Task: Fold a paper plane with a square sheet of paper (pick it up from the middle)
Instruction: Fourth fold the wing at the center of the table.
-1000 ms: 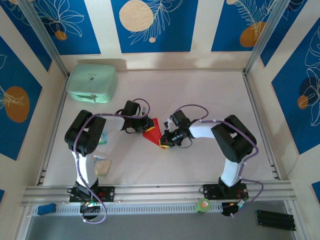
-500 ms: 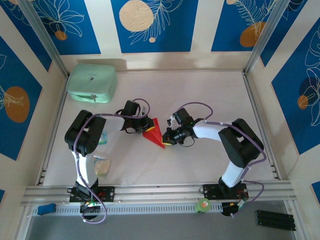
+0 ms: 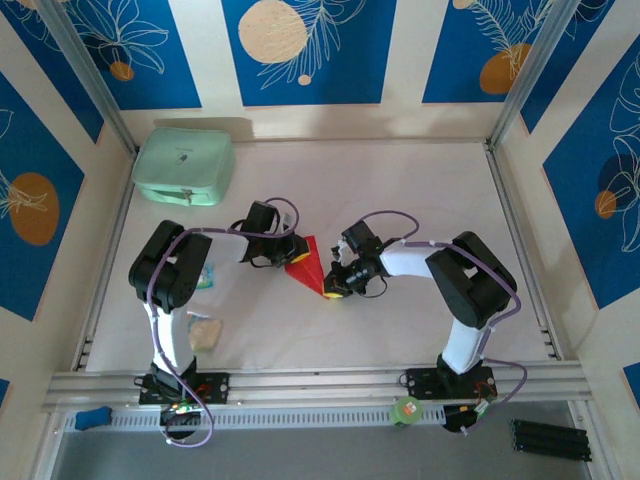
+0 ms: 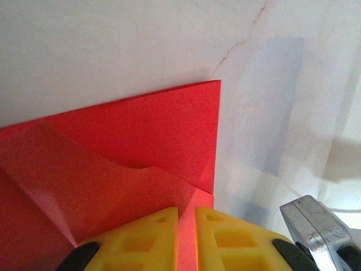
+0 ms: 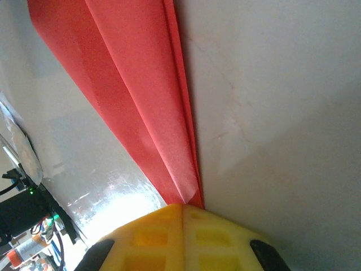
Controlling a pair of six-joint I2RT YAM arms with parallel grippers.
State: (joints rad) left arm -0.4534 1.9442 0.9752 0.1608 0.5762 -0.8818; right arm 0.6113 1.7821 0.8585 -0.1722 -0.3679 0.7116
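The paper plane (image 3: 308, 262), a narrow red dart with one sharp tip, sat at mid-table between the two arms as I watched from the remote station. Its layered creases were plain in both wrist views, with one flap folded over another along the body. I could not tell whether it lay flat on the white table (image 3: 420, 190) or was lifted a little off it.

The left gripper (image 4: 186, 237) was over the wide tail end, its jaws slightly open with a sliver of red showing between them. The right gripper (image 5: 183, 234) was closed on the pointed end, where the tip ran straight into the seam between its yellow jaws.

By my reading, most of the folding was done. The square outline had given way to the dart shape, and the long folds were in place. What seemed to be left was pressing the last crease firm, perhaps setting the wings, and then letting go.

The mint-green case (image 3: 183, 167) stood well apart at the far left corner. A small pale packet (image 3: 205, 331) lay near the left arm's base, clear of the work.
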